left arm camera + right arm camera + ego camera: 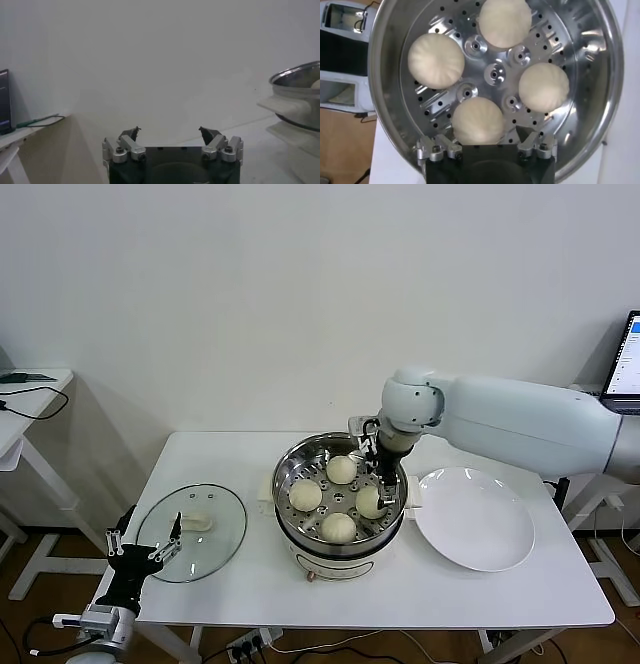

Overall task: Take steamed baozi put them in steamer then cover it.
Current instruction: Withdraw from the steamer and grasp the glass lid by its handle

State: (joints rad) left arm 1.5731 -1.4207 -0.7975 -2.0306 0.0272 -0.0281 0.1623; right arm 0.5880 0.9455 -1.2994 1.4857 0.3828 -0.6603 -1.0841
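- Right gripper is hanging inside the steamer with its fingers spread on either side of the bun on the plate side; whether the pads are touching the dough I cannot tell, and it is not lifting anything.
- Steamer is sitting mid-table with all four steamed baozi lying apart on its perforated tray, so the loading part is looking finished.
- White plate, just beside the pot on the robot's right, is carrying nothing.
- Glass lid is lying flat on the table to the robot's left, well apart from the pot; covering is what is remaining.
- Left gripper is waiting raised by the table's front-left corner, near the lid, fingers spread and holding nothing.
- Right wrist view is showing the tray holes and the bun between the fingers; the head view alone is showing lid and plate; the left wrist view is catching part of the pot, with its rim and handles.
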